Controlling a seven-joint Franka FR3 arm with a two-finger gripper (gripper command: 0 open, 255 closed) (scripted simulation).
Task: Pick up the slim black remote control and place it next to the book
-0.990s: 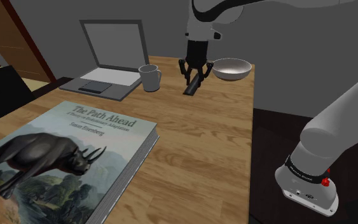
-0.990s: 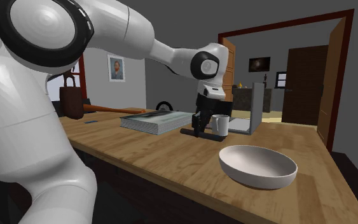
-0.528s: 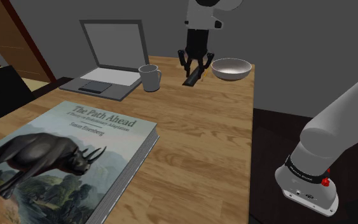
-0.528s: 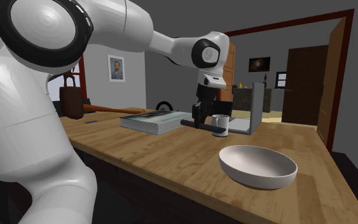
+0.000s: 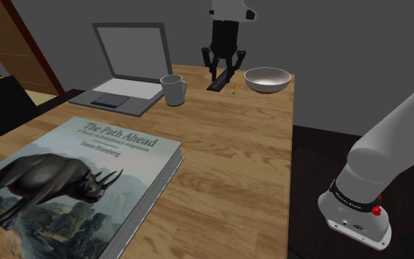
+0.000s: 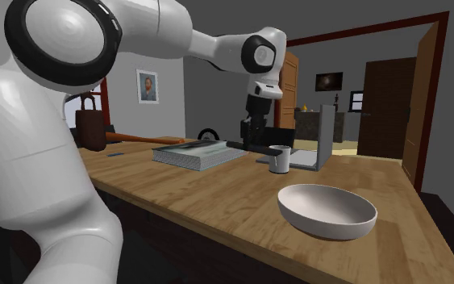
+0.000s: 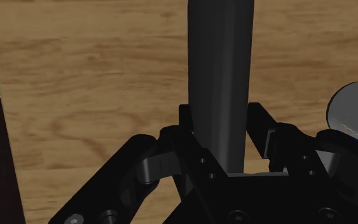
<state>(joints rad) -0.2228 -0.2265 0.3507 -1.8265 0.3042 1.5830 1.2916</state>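
Holds the slim black remote point(image 5: 220, 83) in the hand point(image 5: 223, 70), pinched between both fingers point(image 7: 261, 127) near the middle. Has it lifted clear of the wooden tabletop point(image 5: 257, 162), with air under the whole length. From the shoulder view, lets one end slant down below the hand. From the second exterior view, shows it as a dark bar jutting out sideways from the hand, above the level of the mug's rim. Along the wrist view, runs the remote straight out from between the fingers over bare wood grain.

Below the hand and just to one side, finds a white mug point(image 5: 173, 90) standing upright on the tabletop. Near the hand on the opposite side, finds a shallow white bowl point(image 5: 268, 79), also on the wood. Beyond the mug from the hand, finds an open grey laptop point(image 5: 128, 70) with its screen raised.

Well apart from the hand, toward the near end of the tabletop, finds the book point(image 5: 65, 176) lying flat: a large hardcover with a rhinoceros on the cover and the title "The Path Ahead". Leaves the remote far from that book, with mug and open wood between.
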